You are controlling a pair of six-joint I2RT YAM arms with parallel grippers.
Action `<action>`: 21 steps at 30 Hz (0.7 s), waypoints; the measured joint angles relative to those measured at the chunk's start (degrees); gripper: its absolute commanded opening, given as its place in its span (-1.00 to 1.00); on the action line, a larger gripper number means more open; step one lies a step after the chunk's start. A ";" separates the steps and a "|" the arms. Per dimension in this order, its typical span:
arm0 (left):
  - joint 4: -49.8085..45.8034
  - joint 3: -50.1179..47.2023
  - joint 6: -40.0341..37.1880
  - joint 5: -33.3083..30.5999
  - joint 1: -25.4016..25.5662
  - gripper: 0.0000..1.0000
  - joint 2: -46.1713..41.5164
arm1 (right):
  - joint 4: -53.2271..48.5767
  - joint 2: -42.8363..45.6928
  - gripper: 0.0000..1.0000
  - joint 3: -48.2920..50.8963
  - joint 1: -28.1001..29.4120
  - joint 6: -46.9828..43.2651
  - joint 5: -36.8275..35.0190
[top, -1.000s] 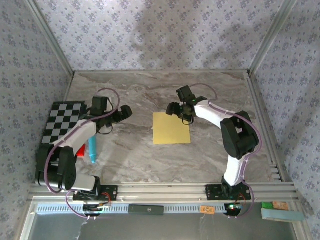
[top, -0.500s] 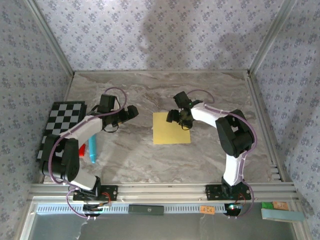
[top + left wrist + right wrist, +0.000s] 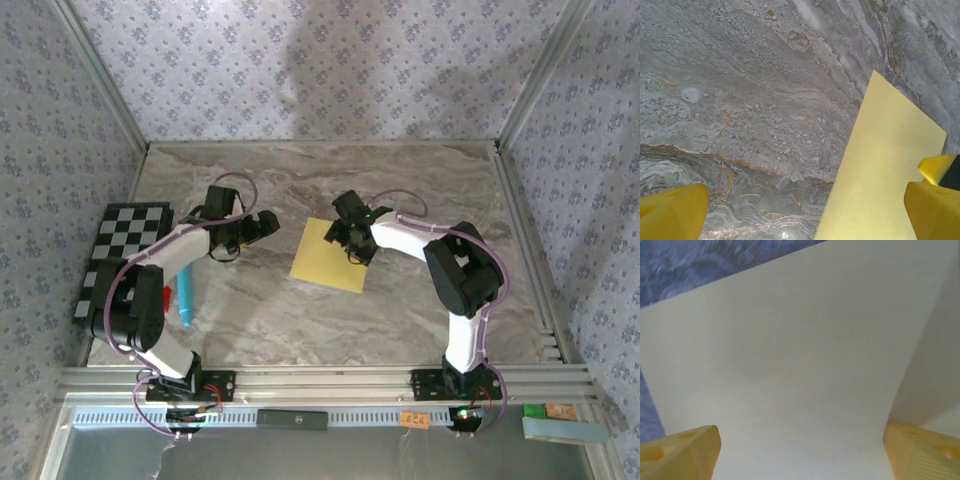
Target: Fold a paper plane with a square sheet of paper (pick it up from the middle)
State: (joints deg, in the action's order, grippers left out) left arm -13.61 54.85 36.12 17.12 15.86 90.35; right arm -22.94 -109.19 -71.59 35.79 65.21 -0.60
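The square sheet of paper (image 3: pixel 325 262) is plain yellow and lies flat on the marble table, turned askew. My right gripper (image 3: pixel 352 240) hangs low over its far right part, open. In the right wrist view the sheet (image 3: pixel 790 350) spreads between the two yellow fingertips (image 3: pixel 680 450) of my right gripper (image 3: pixel 800 452). A slanted line runs down its right side. My left gripper (image 3: pixel 268 224) is open, just left of the sheet. In the left wrist view the sheet (image 3: pixel 885 175) reaches in from the right, and my left gripper (image 3: pixel 802 215) holds nothing.
A black-and-white checkered board (image 3: pixel 125 245) lies at the left edge of the table. Beside it is a blue-tipped pen (image 3: pixel 185 298). Patterned walls close in the table on three sides. A metal rail (image 3: pixel 320 380) runs along the near edge.
The sheet has turned and slid left under my right gripper, which moved a little toward the near edge over it. My left gripper swung a little right, toward the sheet.
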 measured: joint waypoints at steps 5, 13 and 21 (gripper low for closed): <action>-2.64 2.40 -0.20 -1.01 1.90 0.99 1.51 | 2.75 -0.24 0.74 -0.31 1.36 3.21 2.95; -8.79 10.51 -4.26 -4.96 8.98 1.00 6.69 | 6.36 9.49 1.00 5.22 -3.72 -3.32 0.76; -18.64 24.48 -10.95 -12.33 18.60 0.98 16.87 | 6.99 20.31 1.00 13.64 -12.52 -12.57 -1.79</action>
State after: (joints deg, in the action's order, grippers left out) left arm -32.25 79.33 25.17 4.80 34.46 107.22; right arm -15.94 -88.88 -57.95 23.27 52.64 -2.39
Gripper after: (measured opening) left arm 0.997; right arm 0.999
